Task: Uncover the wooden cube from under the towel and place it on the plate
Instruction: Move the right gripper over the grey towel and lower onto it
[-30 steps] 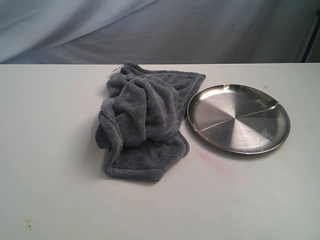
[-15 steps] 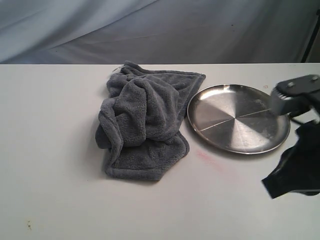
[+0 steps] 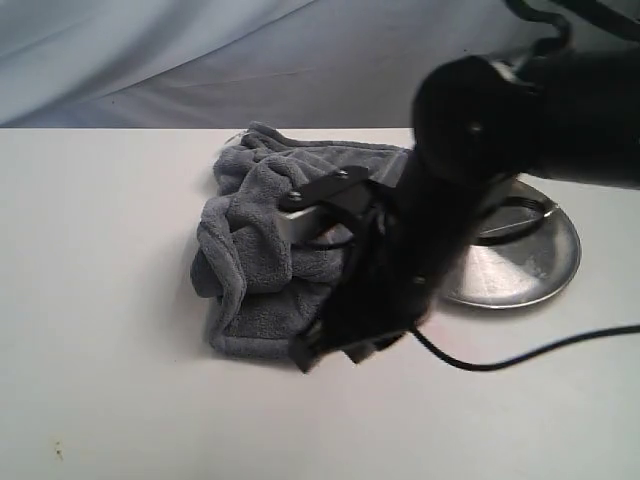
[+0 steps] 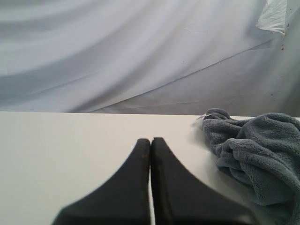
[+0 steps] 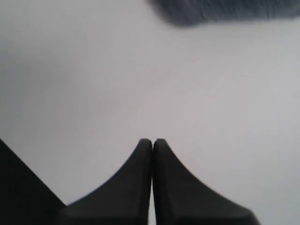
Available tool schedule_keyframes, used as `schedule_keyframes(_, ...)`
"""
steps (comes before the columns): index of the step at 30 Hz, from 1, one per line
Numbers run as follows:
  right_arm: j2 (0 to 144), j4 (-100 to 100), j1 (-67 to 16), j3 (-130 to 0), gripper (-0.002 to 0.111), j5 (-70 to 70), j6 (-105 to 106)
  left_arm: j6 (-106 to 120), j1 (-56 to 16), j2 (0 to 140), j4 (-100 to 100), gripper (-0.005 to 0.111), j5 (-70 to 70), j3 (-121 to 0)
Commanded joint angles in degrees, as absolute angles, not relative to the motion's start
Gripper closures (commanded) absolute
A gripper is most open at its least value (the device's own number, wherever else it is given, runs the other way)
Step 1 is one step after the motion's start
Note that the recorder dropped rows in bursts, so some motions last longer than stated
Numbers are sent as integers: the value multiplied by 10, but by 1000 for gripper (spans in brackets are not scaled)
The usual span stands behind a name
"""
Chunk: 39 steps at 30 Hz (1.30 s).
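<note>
The dark grey towel (image 3: pixel 250 240) lies bunched on the white table, left of the steel plate (image 3: pixel 535 262). The wooden cube is hidden. My right arm reaches in from the upper right and covers the towel's right side and the left part of the plate. Its gripper (image 3: pixel 325 352) points down at the table by the towel's near edge. In the right wrist view the right gripper (image 5: pixel 152 141) is shut and empty over bare table, with the towel's edge (image 5: pixel 220 9) beyond it. The left gripper (image 4: pixel 151 140) is shut and empty, and the towel (image 4: pixel 255 150) lies off to one side ahead of it.
The white table (image 3: pixel 110 330) stretches to the left and front of the towel. A pale blue cloth backdrop (image 3: pixel 200 60) hangs behind the table's far edge. A black cable (image 3: pixel 530 352) trails over the table at the front right.
The right arm has swung in from the right edge, across the plate, to the towel's near right side. Towel and plate have not moved.
</note>
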<state>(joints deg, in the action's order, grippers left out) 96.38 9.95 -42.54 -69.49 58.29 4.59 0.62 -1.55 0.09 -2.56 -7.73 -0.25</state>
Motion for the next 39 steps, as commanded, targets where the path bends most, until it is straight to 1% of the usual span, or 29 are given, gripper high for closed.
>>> schedule_keyframes(1, 1035, 90, -466, -801, 108, 568, 44, 6, -16, 0, -25, 105, -76, 0)
schedule_keyframes(6, 1106, 90, -481, -899, 108, 572, 59, 6, -16, 0, -25, 105, -76, 0)
schedule_keyframes(10, 1136, 83, -461, -926, 108, 580, 59, 6, -16, 0, -25, 105, -76, 0)
schedule_keyframes(13, 1136, 58, -428, -927, 108, 583, 59, 5, -16, 0, -25, 105, -76, 0)
schedule_keyframes(19, 1138, 33, -339, -927, 108, 580, 59, 5, -16, 0, -25, 105, -76, 0)
schedule_keyframes(26, 1144, 26, -258, -930, 108, 513, 59, 6, -16, 0, -25, 105, -76, 0)
schedule_keyframes(29, 1170, 25, -246, -957, 108, 519, 59, 6, -16, 0, -25, 105, -76, 0)
schedule_keyframes(35, 1236, 30, -246, -1041, 108, 558, 60, 5, -16, 0, -25, 105, -76, 0)
schedule_keyframes(39, 1256, 49, -248, -1080, 108, 572, 60, 5, -16, 0, -25, 105, -76, 0)
